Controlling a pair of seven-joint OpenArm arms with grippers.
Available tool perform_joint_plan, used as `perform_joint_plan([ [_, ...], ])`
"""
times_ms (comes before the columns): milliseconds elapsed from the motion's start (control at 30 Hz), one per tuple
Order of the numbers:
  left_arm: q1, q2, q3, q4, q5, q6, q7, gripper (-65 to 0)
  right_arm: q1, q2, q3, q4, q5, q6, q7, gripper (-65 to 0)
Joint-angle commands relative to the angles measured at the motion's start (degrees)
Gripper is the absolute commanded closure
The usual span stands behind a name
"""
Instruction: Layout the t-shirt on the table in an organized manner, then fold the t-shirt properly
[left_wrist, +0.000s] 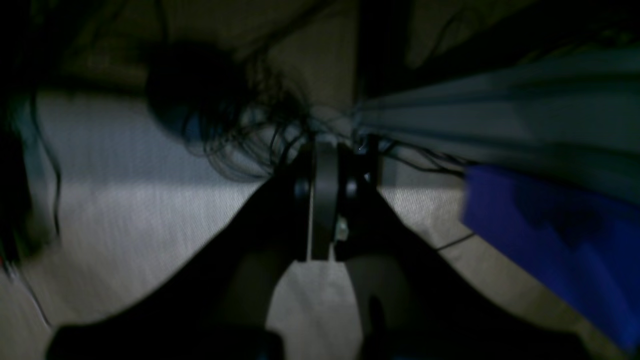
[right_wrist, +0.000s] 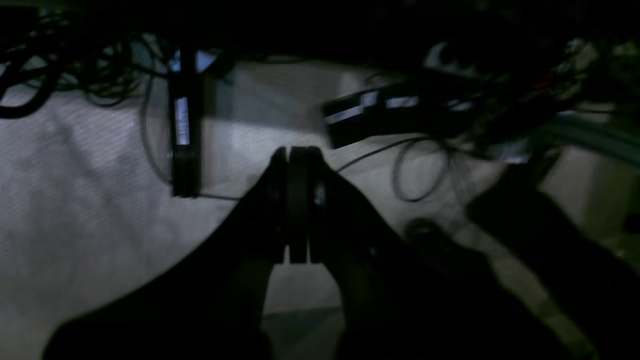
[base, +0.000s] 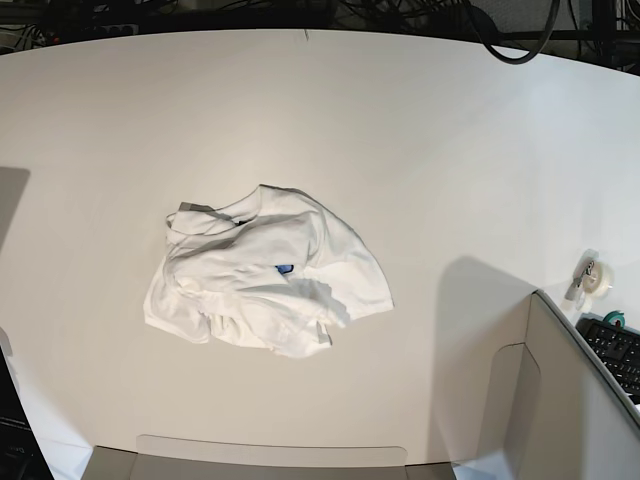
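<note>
The t-shirt (base: 262, 272) lies crumpled in a white heap a little left of the middle of the table (base: 420, 150), with a small patch of blue print showing. Neither arm shows in the base view. In the left wrist view my left gripper (left_wrist: 325, 150) is shut, its black fingers pressed together with nothing between them, pointing at a dim floor with tangled cables. The right wrist view shows my right gripper (right_wrist: 297, 152) shut and empty as well, over dark floor and wires. Both wrist views are dark and blurred, and the shirt is in neither of them.
A grey box-like panel (base: 540, 400) stands at the table's near right, with a tape roll (base: 596, 278) and a keyboard (base: 615, 350) beside it. Cables (base: 505, 30) hang behind the curved far edge. A blue object (left_wrist: 550, 240) lies right of the left gripper.
</note>
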Motion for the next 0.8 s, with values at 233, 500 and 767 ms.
perform_joint_plan([
  [233,10.11,-0.71,0.52,15.68,0.01,0.55,-0.65,0.0,-13.59,3.70,0.21,20.48,0.27,-0.25,0.34,0.0],
  [500,15.48,-4.05,0.69,31.51,0.01,0.55,5.06,0.0,-19.74,4.67,1.70,34.19,0.27,-0.34,0.34,0.0],
  [767,18.64,-9.23,1.75,42.06,0.01,0.55,6.20,0.0,-22.03,4.58,6.45,48.61,0.18,-0.34,0.34,0.0],
])
